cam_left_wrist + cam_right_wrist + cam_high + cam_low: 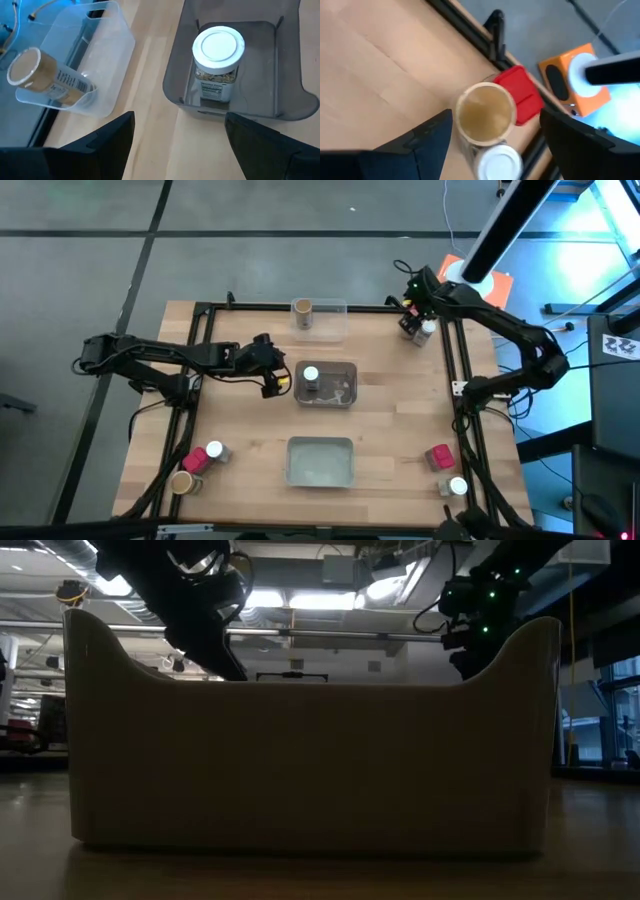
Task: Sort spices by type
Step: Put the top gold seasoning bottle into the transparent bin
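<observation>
Right gripper (pixel 492 145) hung over far-right desk (pixel 400 410) corner cluster, jaws wide. Tan-topped cylinder (pixel 486 114) stood upright directly between them, as I judged. Left gripper (pixel 177 145) wide, by grey tray (pixel 287 90).

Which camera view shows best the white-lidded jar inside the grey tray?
The left wrist view: the white-lidded jar stands upright in the grey tray, lid and label clear. The high view shows only its small lid from above. The low and right wrist views do not show it.
</observation>
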{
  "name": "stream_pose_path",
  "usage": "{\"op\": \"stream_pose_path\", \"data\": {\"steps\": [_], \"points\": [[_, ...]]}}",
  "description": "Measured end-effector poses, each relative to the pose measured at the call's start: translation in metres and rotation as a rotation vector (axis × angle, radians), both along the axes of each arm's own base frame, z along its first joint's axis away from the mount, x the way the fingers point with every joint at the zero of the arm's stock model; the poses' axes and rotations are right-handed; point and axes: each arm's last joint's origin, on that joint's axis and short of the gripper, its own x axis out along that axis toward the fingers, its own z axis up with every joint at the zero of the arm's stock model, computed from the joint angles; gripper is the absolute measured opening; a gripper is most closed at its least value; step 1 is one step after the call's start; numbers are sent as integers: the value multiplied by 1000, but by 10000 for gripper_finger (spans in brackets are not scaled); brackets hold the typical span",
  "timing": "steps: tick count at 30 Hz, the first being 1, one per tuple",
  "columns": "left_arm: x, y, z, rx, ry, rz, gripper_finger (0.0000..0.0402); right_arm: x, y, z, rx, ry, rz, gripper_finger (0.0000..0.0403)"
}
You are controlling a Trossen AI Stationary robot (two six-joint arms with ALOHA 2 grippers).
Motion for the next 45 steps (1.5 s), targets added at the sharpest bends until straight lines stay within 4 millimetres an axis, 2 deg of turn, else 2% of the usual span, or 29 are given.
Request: {"op": "stream_pose_path", "data": {"steps": [9, 20, 31, 40, 45], "points": [[0, 0, 0, 63, 38, -65, 294, 3, -15, -22, 105, -9, -64, 298], [0, 0, 0, 101, 60, -105, 294, 11, -26, -41, 112, 41, -115, 298], [0, 0, 0, 120, 72, -125, 294, 13, -27, -40, 110, 12, -122, 298], [0, 0, 0, 119, 75, -124, 294, 15, -29, -16, 132, -11, -142, 298], [-1, 0, -1, 121, 82, -128, 294, 15, -29, -13, 136, -7, -148, 298]]}}
